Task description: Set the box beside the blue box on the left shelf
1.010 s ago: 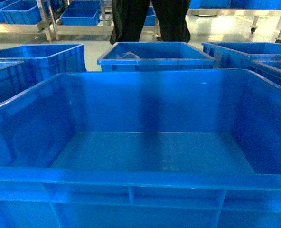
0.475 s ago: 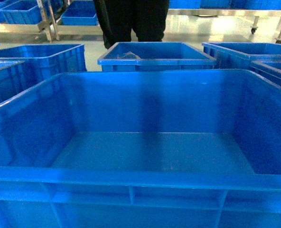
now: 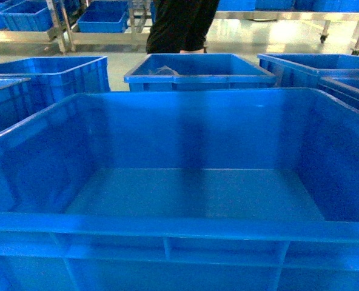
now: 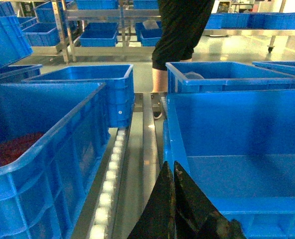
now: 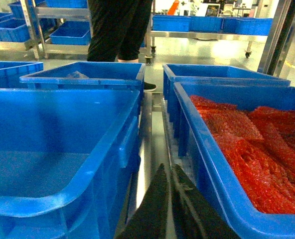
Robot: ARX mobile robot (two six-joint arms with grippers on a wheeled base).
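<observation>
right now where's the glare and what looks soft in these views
Head view: glare on the far floor, and the box looks slightly soft with a blue cast. Left wrist view: the left end effector is a dark blur. Right wrist view: bright floor behind; red bags sharp.

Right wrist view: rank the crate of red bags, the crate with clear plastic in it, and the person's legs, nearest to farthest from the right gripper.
1. Crate of red bags, right beside the right gripper.
2. Crate with clear plastic, ahead left.
3. Person's legs, behind it.

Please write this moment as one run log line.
box: empty, in front of robot | left end effector: shut, beside box's left rim | right end effector: shut, beside right rim | person: behind
</observation>
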